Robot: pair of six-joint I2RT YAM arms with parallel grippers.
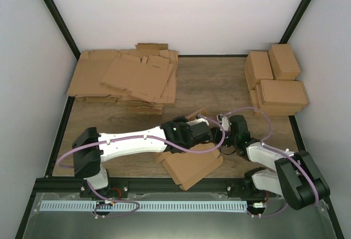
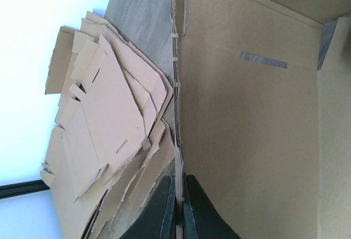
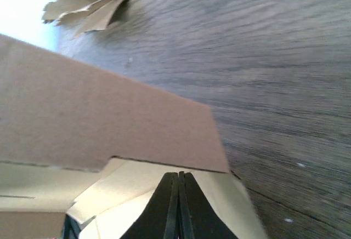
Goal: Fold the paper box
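Note:
The paper box (image 1: pixel 192 165) lies partly folded at the front middle of the table, one end raised between the arms. My left gripper (image 1: pixel 198 132) is shut on the thin edge of one upright panel. In the left wrist view that panel (image 2: pixel 252 118) fills the right side and its edge runs between the jaws of the gripper (image 2: pixel 180 187). My right gripper (image 1: pixel 222 123) is at the box's far right corner. In the right wrist view its jaws (image 3: pixel 179 174) are pressed together, tips against the fold under a brown flap (image 3: pixel 98 118); no cardboard shows between them.
A heap of flat notched cardboard sheets (image 1: pixel 131 77) covers the back left, also seen in the left wrist view (image 2: pixel 104 135). Several finished boxes (image 1: pixel 277 83) are stacked at the back right. White walls enclose the wooden table (image 3: pixel 274 58).

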